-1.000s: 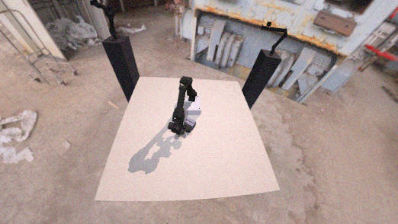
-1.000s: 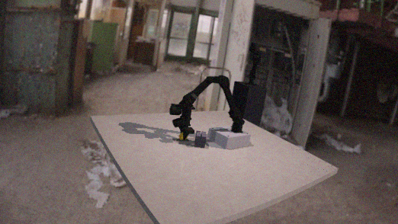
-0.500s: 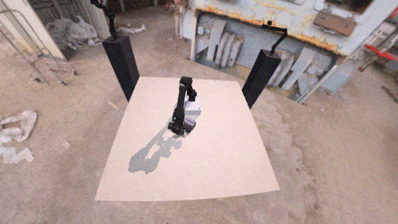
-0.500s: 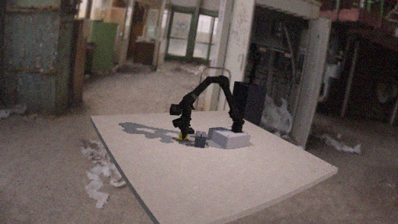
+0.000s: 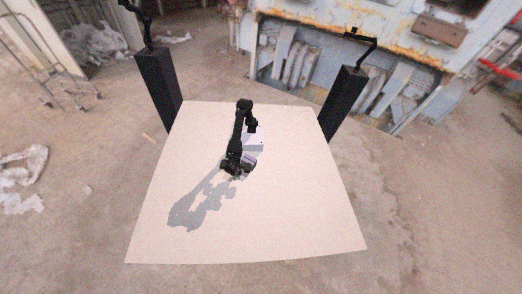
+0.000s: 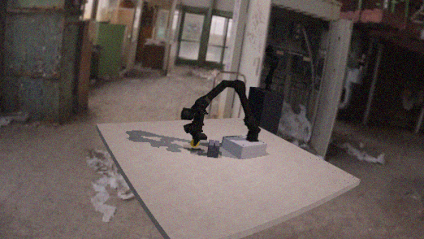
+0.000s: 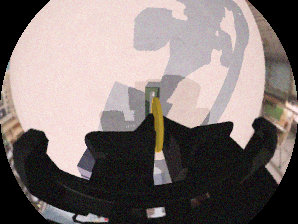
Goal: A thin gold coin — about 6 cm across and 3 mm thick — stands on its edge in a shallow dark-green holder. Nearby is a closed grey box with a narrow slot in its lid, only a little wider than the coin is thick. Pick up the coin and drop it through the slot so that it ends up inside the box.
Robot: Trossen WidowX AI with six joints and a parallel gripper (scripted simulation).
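- The gold coin (image 7: 157,127) stands on edge, low over the table (image 6: 227,191), pinched between the gripper (image 7: 158,152) fingers.
- The gripper is clenched on the coin, arm (image 6: 227,91) bent down over it.
- A small dark block (image 6: 213,148) sits just beside; the grey box (image 6: 244,147) lies beyond it.

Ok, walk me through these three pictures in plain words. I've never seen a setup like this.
It is one black robot arm on a pale table. One picture looks down from above, one from the side, and the round one from a camera at the arm's wrist. Its gripper is a two-fingered pincer, shut on a thin gold coin seen edge-on. On the table lie a small dark holder and a grey box. The slot in the box cannot be made out.
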